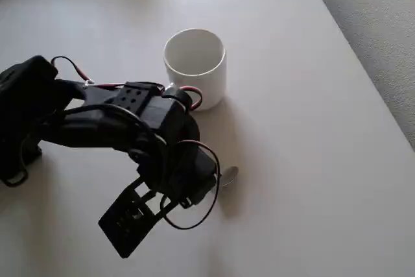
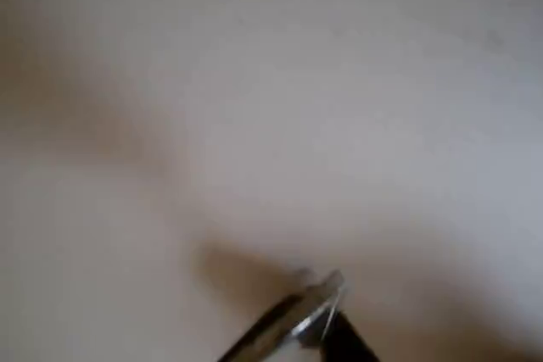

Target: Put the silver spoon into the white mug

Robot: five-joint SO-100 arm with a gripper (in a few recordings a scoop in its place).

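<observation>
A smooth pale table (image 1: 311, 160) met speckled grey flooring (image 1: 382, 24). The glossy cylindrical white mug (image 1: 195, 64) stood upright; the gripper (image 2: 327, 328) pinched the silver spoon (image 2: 293, 320).

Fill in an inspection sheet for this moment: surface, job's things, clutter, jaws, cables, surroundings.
Surface: pale table, bare and matte.
Job's things: white mug upright, nothing inside it; silver spoon with its bowl poking out beside the arm, metal end at the dark finger in the wrist view.
Clutter: nothing seen.
Jaws: under the arm; shut on the spoon.
Cables: red and black wires looping off the arm.
Surroundings: grey carpet beyond the table edge.
</observation>
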